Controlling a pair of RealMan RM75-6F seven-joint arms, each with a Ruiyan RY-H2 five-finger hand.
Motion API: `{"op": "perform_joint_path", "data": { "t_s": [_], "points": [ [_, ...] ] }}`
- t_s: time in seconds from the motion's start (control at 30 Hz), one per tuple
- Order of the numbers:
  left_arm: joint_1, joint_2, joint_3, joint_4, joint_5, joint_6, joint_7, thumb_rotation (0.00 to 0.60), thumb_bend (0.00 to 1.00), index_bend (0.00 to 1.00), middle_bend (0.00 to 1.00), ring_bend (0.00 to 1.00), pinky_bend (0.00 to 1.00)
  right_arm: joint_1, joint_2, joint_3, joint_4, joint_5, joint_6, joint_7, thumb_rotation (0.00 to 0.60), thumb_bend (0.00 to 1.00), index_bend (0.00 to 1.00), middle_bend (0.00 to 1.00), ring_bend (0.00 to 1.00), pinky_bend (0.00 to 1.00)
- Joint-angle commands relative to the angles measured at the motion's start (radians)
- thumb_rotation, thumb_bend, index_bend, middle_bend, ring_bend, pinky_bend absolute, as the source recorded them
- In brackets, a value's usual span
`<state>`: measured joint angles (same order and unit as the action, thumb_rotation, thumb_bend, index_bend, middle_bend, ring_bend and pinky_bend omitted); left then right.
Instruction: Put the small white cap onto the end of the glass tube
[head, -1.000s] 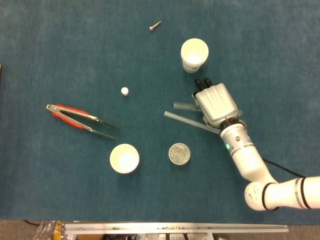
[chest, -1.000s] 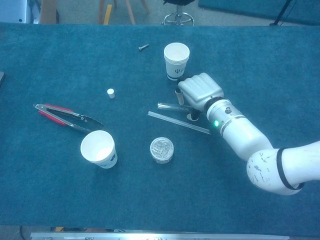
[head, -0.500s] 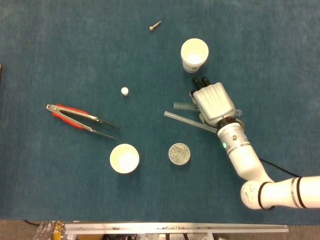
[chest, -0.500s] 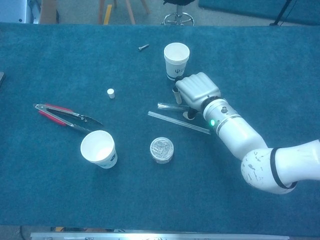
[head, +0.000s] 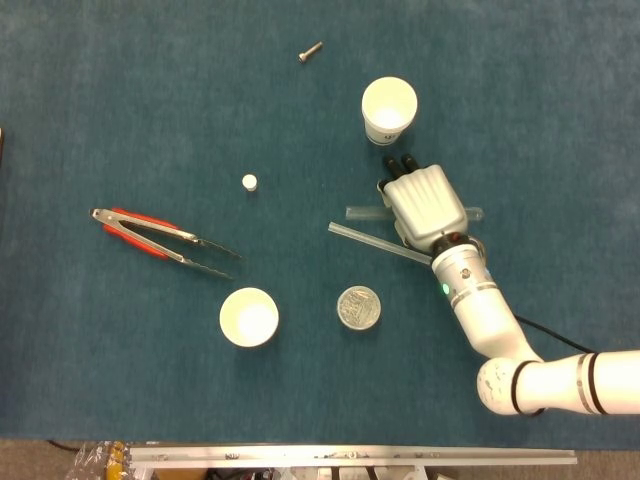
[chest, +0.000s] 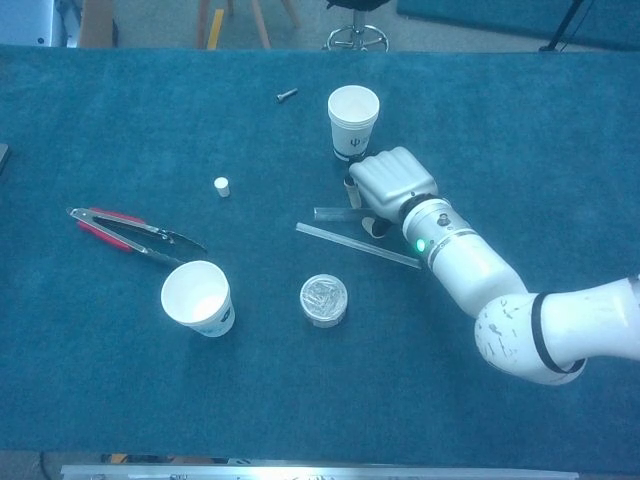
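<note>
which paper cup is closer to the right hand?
The upright paper cup just beyond the right hand, at the table's far side. The other cup stands apart, near the tongs.

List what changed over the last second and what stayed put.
The right hand slid a little to the left, staying over the short glass tube; whether it grips the tube is unclear. The white cap, tongs and long tube stayed put.
</note>
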<state>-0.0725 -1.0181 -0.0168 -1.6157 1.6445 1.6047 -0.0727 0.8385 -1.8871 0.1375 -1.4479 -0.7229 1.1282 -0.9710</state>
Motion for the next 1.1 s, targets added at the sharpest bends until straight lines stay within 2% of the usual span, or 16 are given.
{"op": "perform_joint_path", "data": {
  "t_s": [0.03, 0.5, 0.87, 1.1],
  "points": [
    [0.000, -0.001, 0.000, 0.000, 0.000, 0.000, -0.001, 0.600, 0.33, 0.20, 0.06, 0.00, 0.05, -0.001, 0.000, 0.000, 0.000, 0.000, -0.001, 0.001, 0.600, 0.32, 0.48, 0.18, 0.19, 0.52],
    [-0.001, -0.006, 0.001, 0.010, -0.003, -0.005, -0.010, 0.600, 0.33, 0.20, 0.05, 0.00, 0.05, -0.001, -0.009, -0.003, 0.018, -0.005, -0.005, -0.004, 0.600, 0.32, 0.49, 0.18, 0.19, 0.52],
    [0.001, -0.010, 0.000, 0.017, -0.004, -0.002, -0.017, 0.600, 0.33, 0.20, 0.05, 0.00, 0.05, -0.004, -0.019, -0.003, 0.029, -0.016, -0.009, 0.006, 0.600, 0.37, 0.55, 0.19, 0.19, 0.52],
    [0.004, -0.011, -0.004, 0.021, -0.008, 0.006, -0.020, 0.600, 0.33, 0.20, 0.05, 0.00, 0.05, -0.018, 0.024, 0.018, -0.039, -0.046, 0.006, 0.049, 0.600, 0.42, 0.59, 0.22, 0.19, 0.53]
  ]
}}
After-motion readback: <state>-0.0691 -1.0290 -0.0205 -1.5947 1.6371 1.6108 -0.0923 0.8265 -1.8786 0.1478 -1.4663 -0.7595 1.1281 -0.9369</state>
